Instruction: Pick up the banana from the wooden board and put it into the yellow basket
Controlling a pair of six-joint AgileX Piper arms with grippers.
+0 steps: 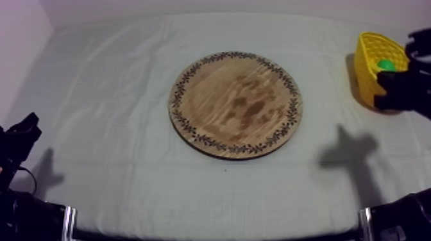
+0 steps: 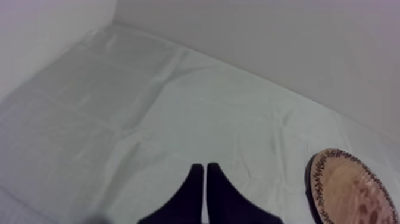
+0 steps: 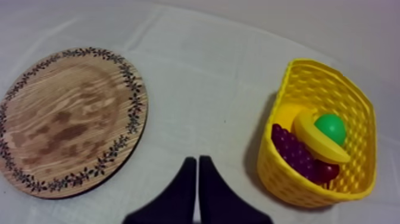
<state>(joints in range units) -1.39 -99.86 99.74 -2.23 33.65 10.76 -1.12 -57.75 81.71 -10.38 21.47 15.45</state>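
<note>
Smooth curved banana lies in the lattice-walled basket near the round grained board; left fingers and right fingers are pressed together.

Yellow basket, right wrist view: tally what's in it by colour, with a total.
In the yellow basket:
Yellow: 2 (banana and a round yellow fruit)
Green: 1 (round green fruit)
Purple: 1 (bunch of grapes)
Total: 4
A dark red patch beside the grapes may be part of the bunch or a separate piece; I cannot tell, so it is not counted.
</note>
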